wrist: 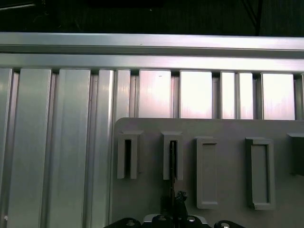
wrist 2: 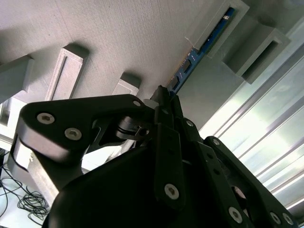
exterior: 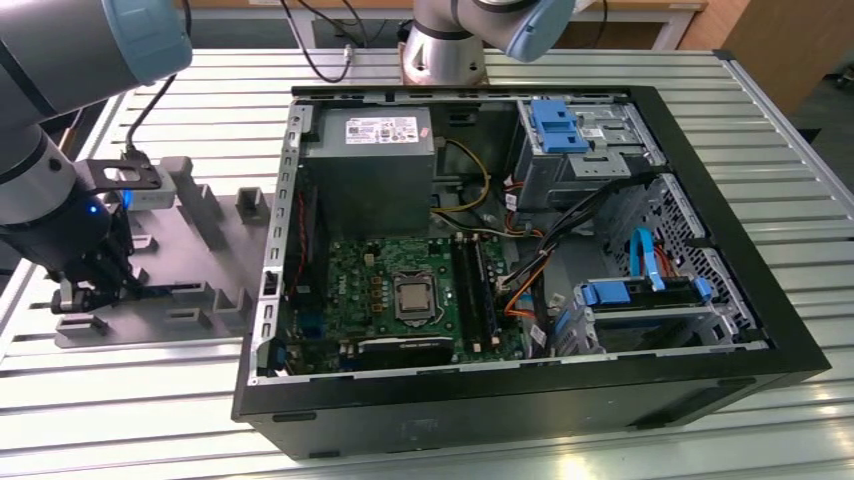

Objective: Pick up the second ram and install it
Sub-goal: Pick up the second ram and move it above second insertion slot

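Item, exterior view's left: arm (exterior: 54,150), bent down over the table (exterior: 134,400) near its edge on that side.

Item: gripper (exterior: 83,298), lowered onto the holder. In the second wrist view the two black fingers (wrist 2: 167,142) meet at their tips on the near end of the ram; jaws closed, gripping the ram.

Item: holder (exterior: 214,225), a grey plate with raised slotted blocks, lying flat on the table between its edge and the case.

Item: ram (wrist 2: 197,54), a dark-blue stick standing on edge in the holder. Its far end sits in a slotted block and its near end is between the fingertips. In the first wrist view it is seen edge-on, in the second slot from the holder's edge.

Item, centre: case (exterior: 534,400), black, lying on its side on the table with the open side up, just beside the holder.

Contents of the case:
- power supply (exterior: 367,160), grey, in the far corner nearest the holder
- motherboard (exterior: 360,280), green, below it
- slots (exterior: 474,290), long and dark, along the board's edge toward the exterior view's right
- orange cables (exterior: 527,285) beside them
- two light-blue brackets, one at the far side (exterior: 554,125) and one at the near side (exterior: 641,292)
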Action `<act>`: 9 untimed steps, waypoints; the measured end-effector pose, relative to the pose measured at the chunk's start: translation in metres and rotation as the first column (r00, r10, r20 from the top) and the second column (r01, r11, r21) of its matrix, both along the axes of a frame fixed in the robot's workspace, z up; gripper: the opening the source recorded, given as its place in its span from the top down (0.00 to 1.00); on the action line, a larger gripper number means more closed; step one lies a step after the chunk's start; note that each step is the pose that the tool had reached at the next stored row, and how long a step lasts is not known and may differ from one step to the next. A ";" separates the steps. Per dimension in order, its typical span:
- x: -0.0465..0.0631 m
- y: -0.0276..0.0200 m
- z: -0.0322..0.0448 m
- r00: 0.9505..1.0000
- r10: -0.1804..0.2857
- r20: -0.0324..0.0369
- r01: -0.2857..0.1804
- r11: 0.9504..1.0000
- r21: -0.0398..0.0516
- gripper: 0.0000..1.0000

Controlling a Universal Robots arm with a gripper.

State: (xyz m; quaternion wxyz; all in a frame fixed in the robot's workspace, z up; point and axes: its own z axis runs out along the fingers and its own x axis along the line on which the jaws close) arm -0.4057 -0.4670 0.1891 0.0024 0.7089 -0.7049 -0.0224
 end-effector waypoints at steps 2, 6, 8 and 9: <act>0.000 0.0000 0.0000 1.000 0.000 0.000 0.000 1.000 0.000 0.86; 0.000 0.0000 0.0024 1.000 0.000 0.000 0.000 1.000 0.000 0.86; 0.000 0.0000 0.0055 1.000 0.000 0.000 0.000 1.000 0.000 0.86; 0.000 0.0000 0.0074 1.000 0.000 0.000 0.000 1.000 0.000 0.86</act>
